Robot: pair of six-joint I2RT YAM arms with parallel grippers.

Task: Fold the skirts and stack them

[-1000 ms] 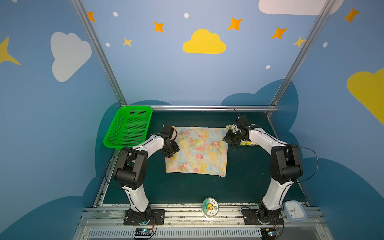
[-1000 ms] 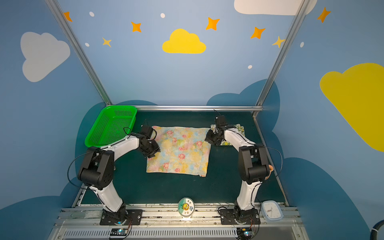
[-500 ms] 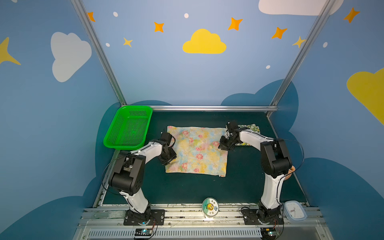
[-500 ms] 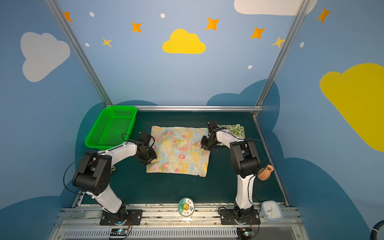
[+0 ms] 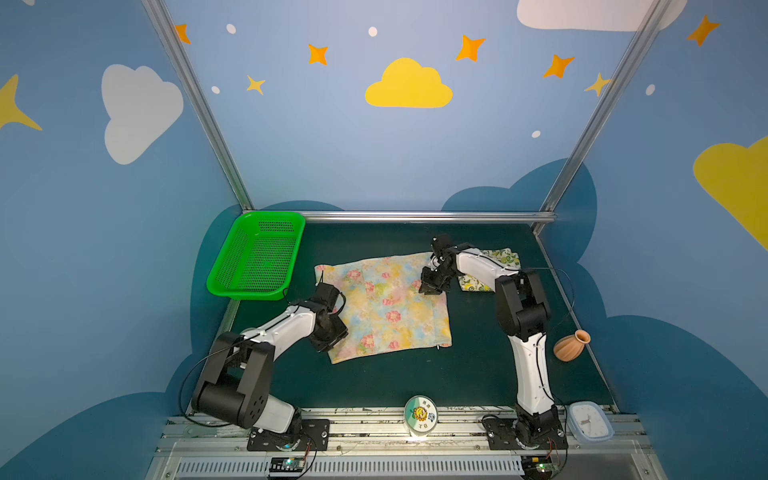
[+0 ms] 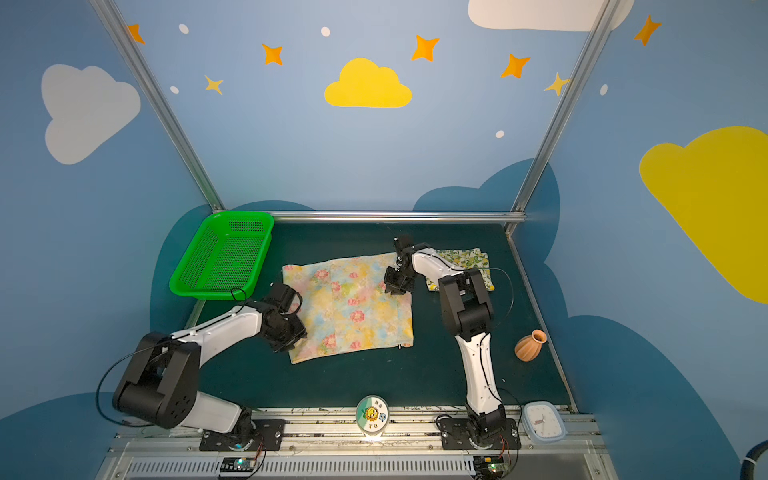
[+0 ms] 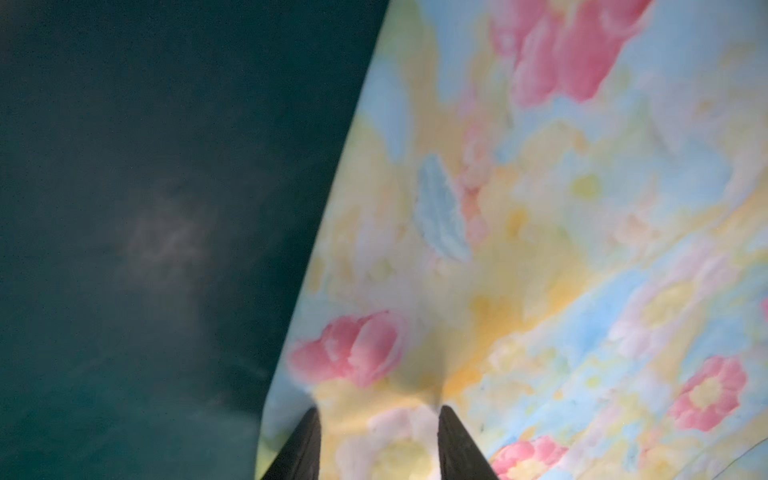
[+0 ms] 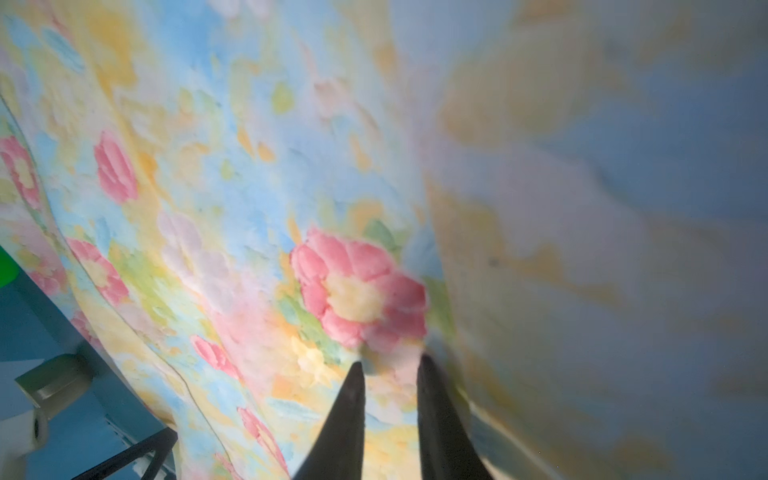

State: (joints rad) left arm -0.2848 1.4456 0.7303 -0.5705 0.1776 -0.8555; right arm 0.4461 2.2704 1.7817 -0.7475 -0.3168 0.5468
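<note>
near mat bare | left — basket | right — vase

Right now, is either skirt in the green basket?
No. The green mesh basket holds nothing; the floral skirt and lemon skirt both lie on the mat.

Both top views were evenly and brightly lit, with only soft, short shadows under the arms on the dark green desk. A small bright glare sat on the round lamp at the front rail. The metal frame posts looked straight, leaning outward toward the top. Both wrist views were dimmer and soft: the floral skirt was blurred, most strongly in the right wrist view's far side.
</note>
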